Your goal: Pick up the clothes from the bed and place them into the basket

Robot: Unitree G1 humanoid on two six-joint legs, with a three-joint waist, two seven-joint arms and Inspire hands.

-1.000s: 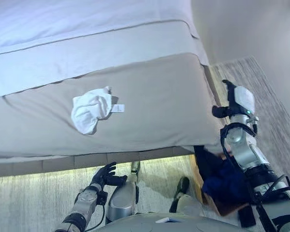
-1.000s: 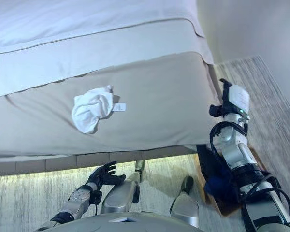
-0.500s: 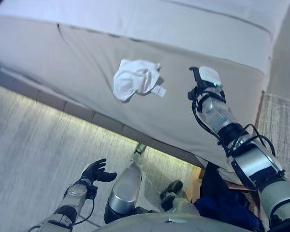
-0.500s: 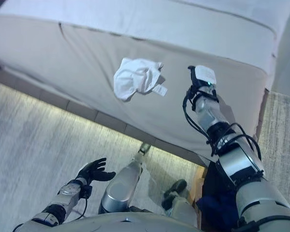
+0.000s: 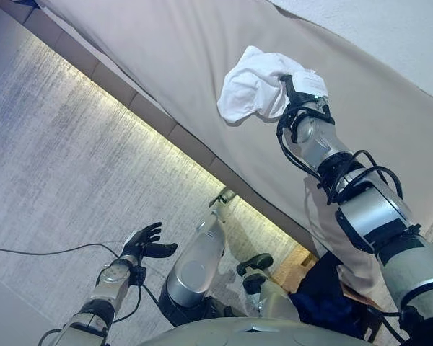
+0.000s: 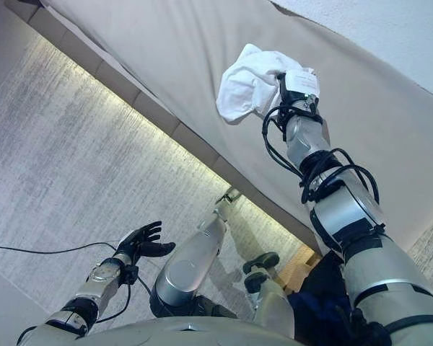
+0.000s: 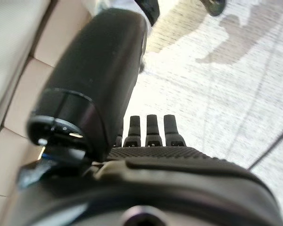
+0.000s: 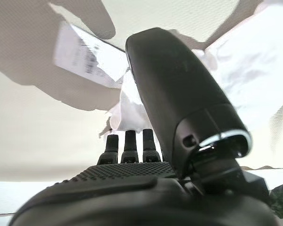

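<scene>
Nearby, at 7 o'clock, the left hand (image 5: 146, 242) is being held open and empty. Farther, at 1 o'clock, the right hand (image 6: 294, 90), fingers straight, is being brought toward the white garment (image 5: 254, 86) on the bed (image 5: 166, 50); soft, light, best bunched centrally.

You have one white garment (image 5: 254, 85) lying crumpled in a loose bundle on the beige cover of the bed (image 5: 180, 50), near its front edge. Its folds bunch up rather than lie flat, and a small white label (image 8: 87, 56) sticks out from the cloth on its right side. The basket (image 5: 303, 261) sits on the floor at the near right, past the corner of the bed; you can see only part of its brown rim, with dark blue clothing (image 5: 332, 303) already in it.
</scene>
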